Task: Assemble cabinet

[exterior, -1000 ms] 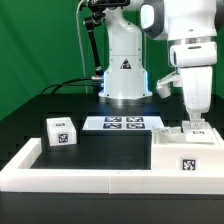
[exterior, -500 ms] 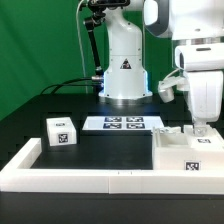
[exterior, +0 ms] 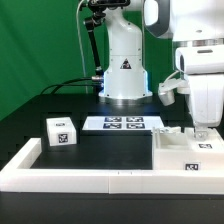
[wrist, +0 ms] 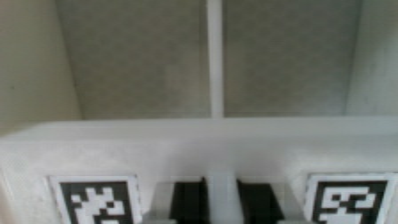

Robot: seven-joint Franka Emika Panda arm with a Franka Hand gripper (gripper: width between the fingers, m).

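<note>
At the exterior view's left, a small white drawer block (exterior: 61,131) is seen standing on the black tabletop (exterior: 100,148), with a black-and-white square tag (exterior: 63,136) on its facing side. Further right, the marker board (exterior: 122,124) is laid flat on the tabletop, in front of the arm's white base (exterior: 123,70). A long low white border rail (exterior: 95,172) is run along the front edge.

At the exterior view's right, the cabinet shell (exterior: 175,150) is set on the tabletop against the rail, well apart from the drawer block. It is a smooth, boxy piece of white plastic, and a tag (exterior: 195,166) is carried on its front face. The fingers (exterior: 203,128) are held directly above the shell, with their tips at or just inside its upper edge.

In the wrist view, the shell's matte white interior (wrist: 125,60) is seen split by a thin upright divider (wrist: 214,60). The nearer wall (wrist: 205,150) is blurred and bears two tags (wrist: 98,203) (wrist: 352,200). Dark upright bars are seen between those tags. The fingers are closed nearly together, most likely clamped on a wall of the shell.
</note>
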